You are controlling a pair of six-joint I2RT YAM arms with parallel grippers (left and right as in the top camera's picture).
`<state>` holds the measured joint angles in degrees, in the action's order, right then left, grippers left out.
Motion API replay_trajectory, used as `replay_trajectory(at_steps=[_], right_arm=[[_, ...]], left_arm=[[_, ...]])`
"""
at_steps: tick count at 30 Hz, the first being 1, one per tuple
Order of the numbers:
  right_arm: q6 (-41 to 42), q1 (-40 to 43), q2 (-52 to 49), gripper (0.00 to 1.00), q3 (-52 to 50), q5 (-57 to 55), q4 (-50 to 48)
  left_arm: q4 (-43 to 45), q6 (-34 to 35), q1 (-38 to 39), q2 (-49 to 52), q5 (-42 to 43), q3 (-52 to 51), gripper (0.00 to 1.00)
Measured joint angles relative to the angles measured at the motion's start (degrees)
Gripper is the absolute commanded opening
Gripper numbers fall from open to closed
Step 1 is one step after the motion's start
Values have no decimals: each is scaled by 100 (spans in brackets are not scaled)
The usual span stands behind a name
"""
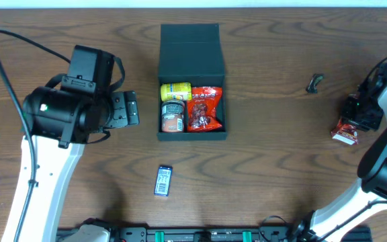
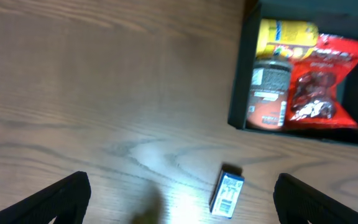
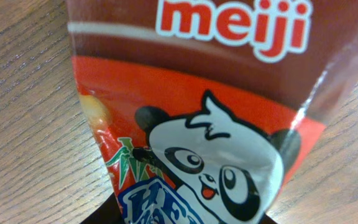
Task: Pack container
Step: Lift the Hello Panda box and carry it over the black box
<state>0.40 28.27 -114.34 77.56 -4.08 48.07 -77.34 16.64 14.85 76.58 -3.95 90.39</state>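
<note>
The dark container (image 1: 192, 134) stands open at the table's middle back, its lid (image 1: 189, 40) tilted back. Inside lie a yellow packet (image 1: 175, 91), a brown can (image 1: 173, 116) and a red bag (image 1: 204, 107). The container's wall also shows in the left wrist view (image 2: 240, 81). My left gripper (image 1: 130, 109) is open and empty, left of the container. Between its fingers (image 2: 182, 205) the view shows bare table and a small blue-white box (image 2: 227, 193). My right gripper (image 1: 356, 117) at the far right is shut on a red Meiji panda snack packet (image 3: 197, 124), which hides its fingers.
The small blue-white box (image 1: 163, 181) lies on the wood table in front of the container. A small dark object (image 1: 314, 83) lies right of the container. The Meiji packet (image 1: 345, 132) is near the table's right edge.
</note>
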Motion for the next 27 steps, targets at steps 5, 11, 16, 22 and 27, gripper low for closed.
replay_trajectory(at_steps=[5,11,16,22,27], right_arm=[[66,0,0,5,31,0,46],[160,0,273,1,26,221,103],[208,0,1108,1,20,772,179],[339,-151,2673,1,22,1801,511],[619,-1143,3860,1,22,2389,951]], left_arm=[[0,0,0,2,-138,-74,95],[0,0,0,-22,-254,-74,95],[-17,0,0,-85,-256,-74,95],[-26,2,0,-96,-273,-74,95],[-24,2,0,-168,-293,-74,95]])
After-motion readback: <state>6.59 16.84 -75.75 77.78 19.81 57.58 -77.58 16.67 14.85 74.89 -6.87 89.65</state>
